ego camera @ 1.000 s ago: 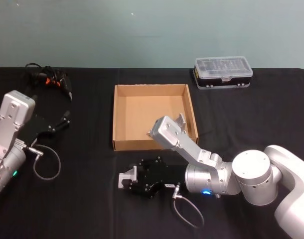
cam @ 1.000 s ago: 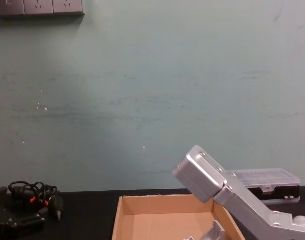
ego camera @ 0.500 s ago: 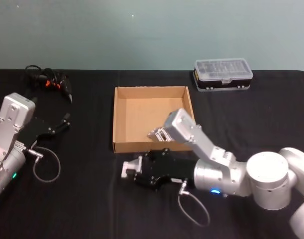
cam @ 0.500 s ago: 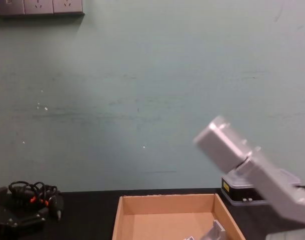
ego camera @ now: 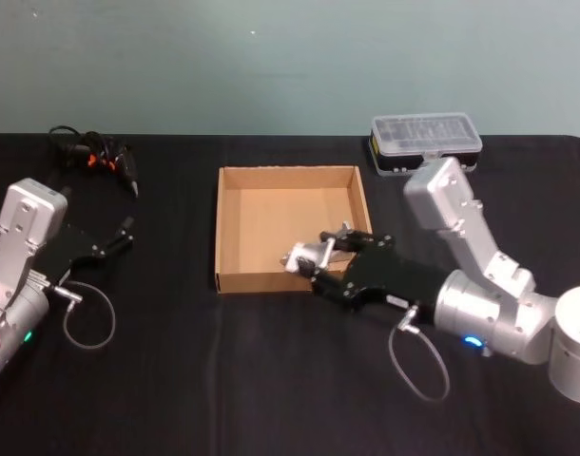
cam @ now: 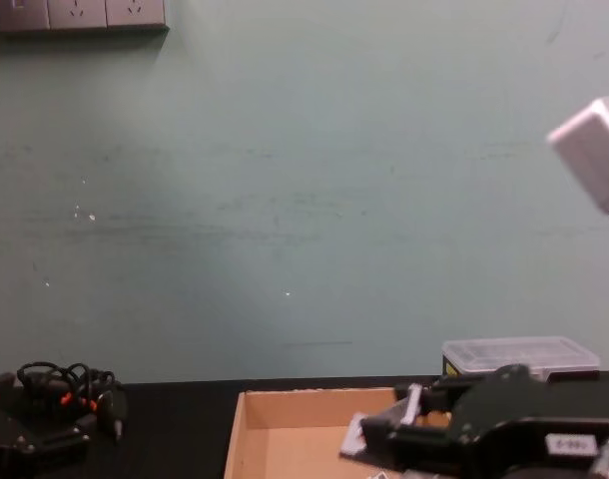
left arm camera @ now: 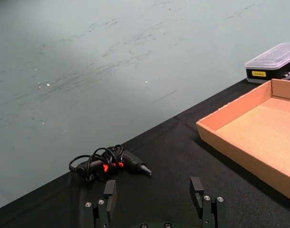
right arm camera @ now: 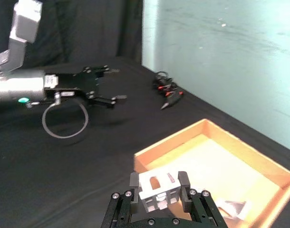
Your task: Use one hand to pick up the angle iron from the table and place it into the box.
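your right hand (ego camera: pixel 312 255) is clamped on the angle iron (right arm camera: pixel 158 191) (a small silver bracket), holding it over the near right corner of the box (ego camera: pixel 235 225), above the cardboard floor. another silver piece (right arm camera: pixel 232 206) lies in that corner. your left hand (left arm camera: pixel 156 201) is spread open and holds nothing, parked low over the counter (ego camera: pixel 176 380) well left of the box, near a cable bundle (ego camera: pixel 92 152).
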Motion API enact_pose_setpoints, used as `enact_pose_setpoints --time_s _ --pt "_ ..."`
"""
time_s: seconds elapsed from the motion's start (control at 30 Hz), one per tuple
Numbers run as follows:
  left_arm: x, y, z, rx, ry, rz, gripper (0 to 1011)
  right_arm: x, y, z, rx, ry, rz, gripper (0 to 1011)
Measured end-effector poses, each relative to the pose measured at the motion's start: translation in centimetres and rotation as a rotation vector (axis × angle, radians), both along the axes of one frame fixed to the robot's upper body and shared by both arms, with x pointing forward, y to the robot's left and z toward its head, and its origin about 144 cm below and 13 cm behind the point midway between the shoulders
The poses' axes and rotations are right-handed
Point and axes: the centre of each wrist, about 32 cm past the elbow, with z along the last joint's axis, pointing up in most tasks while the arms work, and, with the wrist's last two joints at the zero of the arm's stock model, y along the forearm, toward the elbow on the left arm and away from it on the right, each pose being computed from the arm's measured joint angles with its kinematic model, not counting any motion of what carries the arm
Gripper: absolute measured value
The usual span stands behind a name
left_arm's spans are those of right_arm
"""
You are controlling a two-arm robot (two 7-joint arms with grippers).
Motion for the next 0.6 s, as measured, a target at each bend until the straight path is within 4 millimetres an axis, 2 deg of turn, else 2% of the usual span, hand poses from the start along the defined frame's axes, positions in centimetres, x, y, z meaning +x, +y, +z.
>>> enact_pose_setpoints --time_s 0.3,0.6 --pt "0.00 0.00 0.00 0.000 0.000 0.000 1012 -0.40 -0.97 0.10 0.024 -0.004 -0.044 496" --pt "0.00 0.00 0.00 0.000 0.000 0.000 1011 0.15 -0.18 -0.37 0.019 0.006 -0.077 496"
